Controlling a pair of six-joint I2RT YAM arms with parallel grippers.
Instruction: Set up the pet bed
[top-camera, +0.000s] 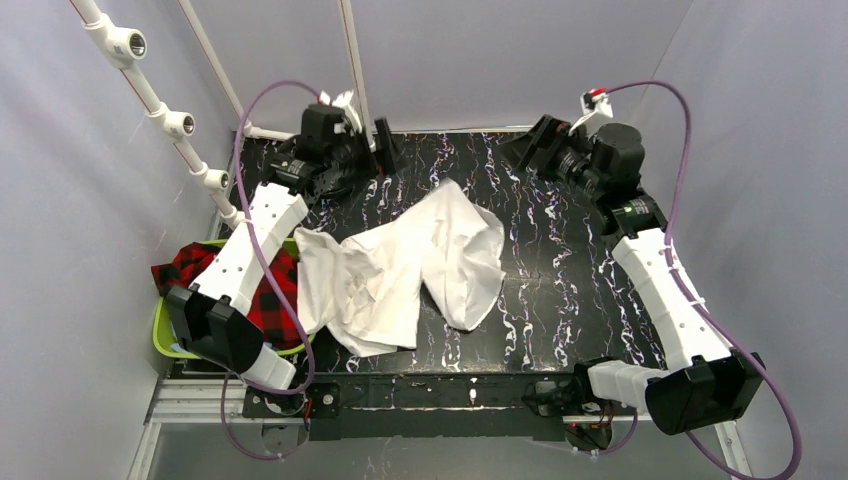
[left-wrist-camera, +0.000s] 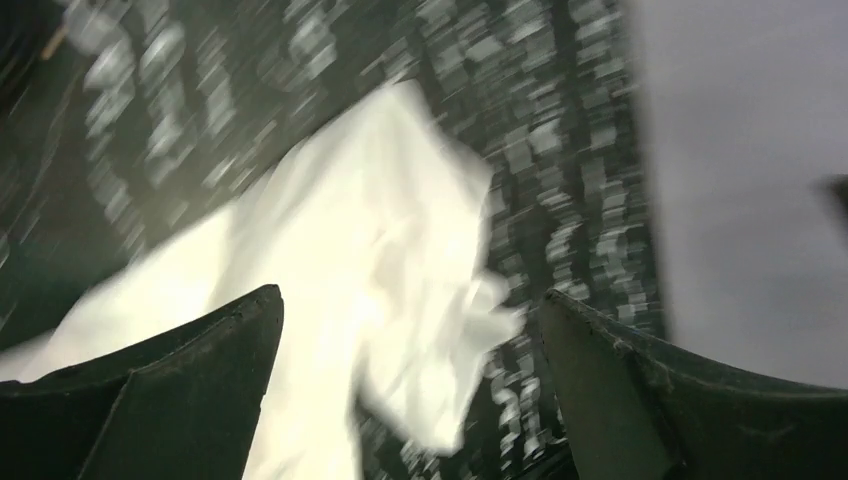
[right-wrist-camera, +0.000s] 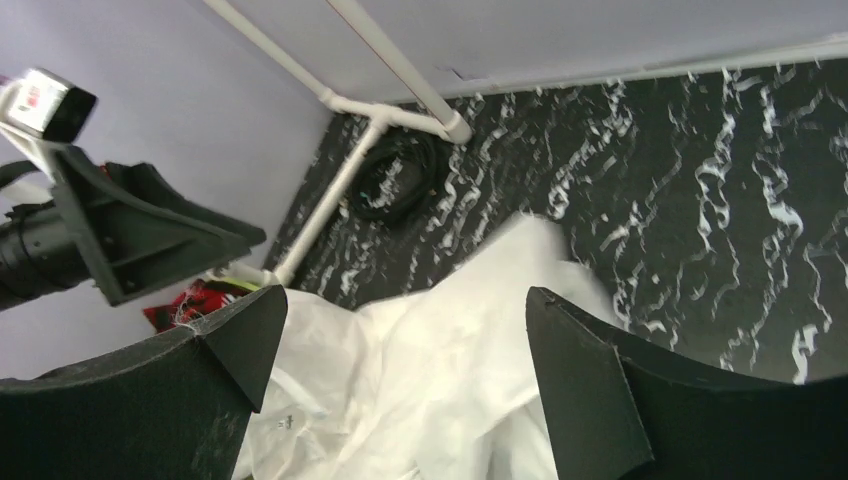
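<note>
Lying rumpled across the middle of the black marbled table (top-camera: 570, 285), the white cloth (top-camera: 410, 265) is free of both arms, and nothing pinches it. Just beside the cloth's left edge sits the green basket (top-camera: 160, 335) with red plaid fabric (top-camera: 275, 300) in it, partly hidden under the left arm. The left gripper (left-wrist-camera: 410, 300) hangs beyond the cloth's far-left side, its claw spread wide with nothing between the fingers. The right gripper (right-wrist-camera: 400, 300) hangs beyond the cloth's far-right side, likewise spread and empty.

This looks like a pause between grasps in the bedding step, with the cloth loose and not yet in the basket. The next move probably calls for each claw to come down on an edge or corner of the cloth — well apart from each other — then pinch a single layer so it can be drawn flat and carried left over the basket. The bunched folds near the cloth's middle could snag.
</note>
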